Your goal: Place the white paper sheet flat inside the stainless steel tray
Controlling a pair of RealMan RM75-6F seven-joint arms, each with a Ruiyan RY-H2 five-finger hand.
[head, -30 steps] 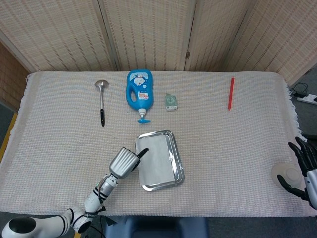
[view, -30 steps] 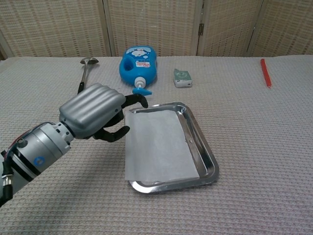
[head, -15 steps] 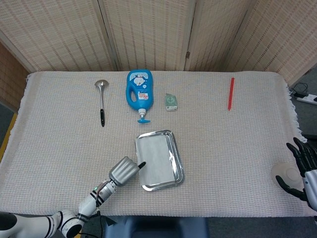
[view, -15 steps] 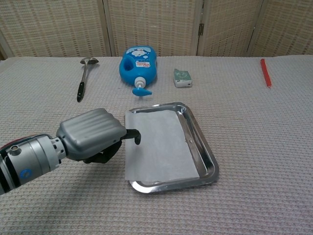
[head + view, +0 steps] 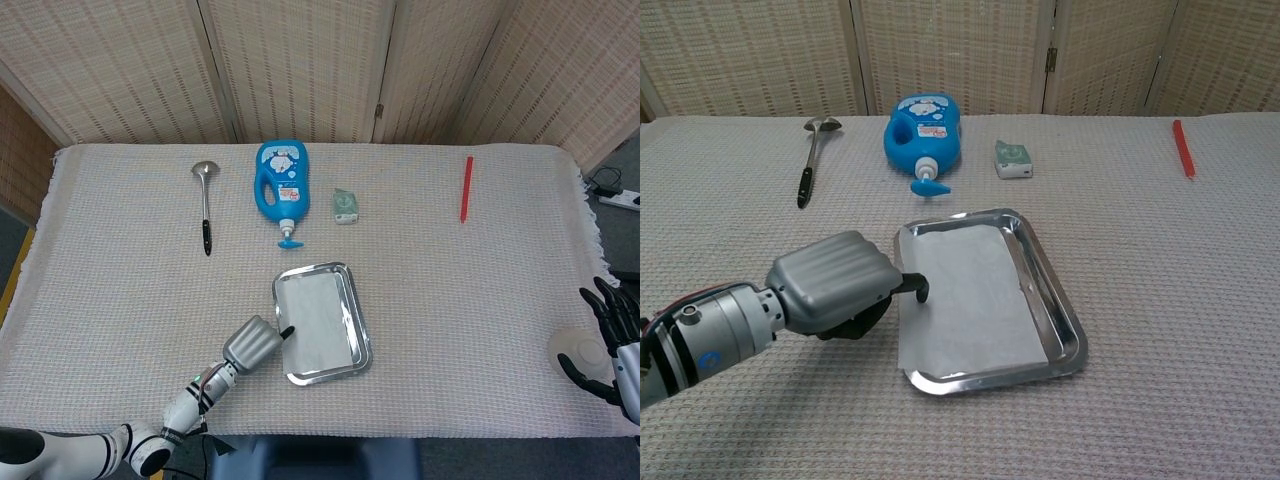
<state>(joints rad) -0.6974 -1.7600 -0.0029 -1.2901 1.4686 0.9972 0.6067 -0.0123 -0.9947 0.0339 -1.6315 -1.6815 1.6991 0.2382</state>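
Your left hand point(image 5: 840, 290), fingers curled under and mostly hidden, touches one dark fingertip to the white paper sheet point(image 5: 965, 290) lying in the stainless steel tray point(image 5: 1065, 325); your right hand point(image 5: 612, 340), cut off at the frame edge, spreads its fingers, holding nothing.

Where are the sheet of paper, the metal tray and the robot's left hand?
white paper sheet point(image 5: 970, 295), chest view, middle of the sheet.
stainless steel tray point(image 5: 1055, 300), chest view, right rim.
left hand point(image 5: 840, 285), chest view, back of the hand.
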